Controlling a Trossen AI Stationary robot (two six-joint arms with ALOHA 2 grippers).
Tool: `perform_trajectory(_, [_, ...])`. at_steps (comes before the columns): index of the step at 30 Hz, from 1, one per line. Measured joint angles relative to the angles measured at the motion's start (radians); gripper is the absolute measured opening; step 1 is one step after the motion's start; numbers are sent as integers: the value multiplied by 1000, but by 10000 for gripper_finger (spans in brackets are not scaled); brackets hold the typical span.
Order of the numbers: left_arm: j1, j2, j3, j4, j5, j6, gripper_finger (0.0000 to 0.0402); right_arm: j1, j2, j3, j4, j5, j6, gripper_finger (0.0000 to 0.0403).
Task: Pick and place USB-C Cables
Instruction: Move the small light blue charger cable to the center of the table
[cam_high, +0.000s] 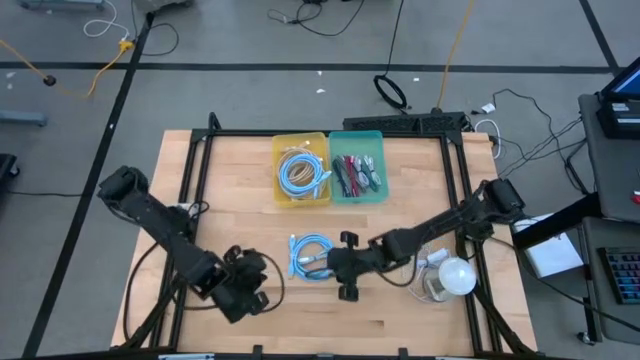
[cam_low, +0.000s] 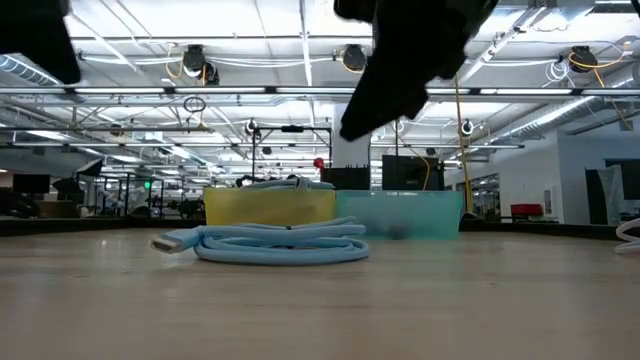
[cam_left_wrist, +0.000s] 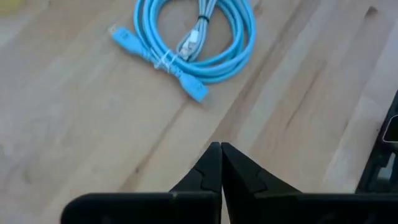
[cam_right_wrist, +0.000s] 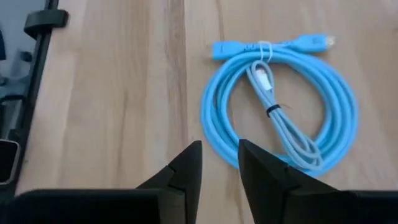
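1. From above, you have a light blue cable coil (cam_high: 309, 254) lying flat on the wooden table (cam_high: 240, 190), near the yellow bin (cam_high: 301, 168) that already holds similar coils. The right gripper (cam_high: 335, 265) sits just beside the coil; the left gripper (cam_high: 262, 272) waits on the coil's other side, closed and empty

2. At table height, the coil (cam_low: 280, 243) is a low, flat stack of loops in front of the yellow bin (cam_low: 268, 206), with the teal bin (cam_low: 400, 212) beside it. One plug sticks out at the coil's edge

3. From the left wrist, you see the coil (cam_left_wrist: 193, 37) bound by small ties, smooth round jacket, bare wood around it. Your left fingers (cam_left_wrist: 208, 177) meet at the tips

4. From the right wrist, the coil (cam_right_wrist: 280, 102) lies just ahead of your partly open, empty fingers (cam_right_wrist: 189, 168). It looks light, soft and springy, likely a little slick; I'd pinch across the bundled loops near a tie, not a loose plug
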Motion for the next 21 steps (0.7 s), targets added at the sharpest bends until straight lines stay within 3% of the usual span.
perform_trajectory(4, [-40, 1, -11, 42, -48, -89, 7, -69, 0, -56, 73, -71, -52, 141])
perform_trajectory(12, [-61, 1, -14, 87, -72, -124, 2, -142, 28, -57, 187, -91, -240, 236])
perform_trajectory(16, [-61, 1, -14, 117, -71, -125, 10, -157, 86, -57, 194, -141, -246, 237])
perform_trajectory(21, [-63, 1, -13, 137, -65, -123, 3, -152, 160, -58, 191, -152, -241, 205])
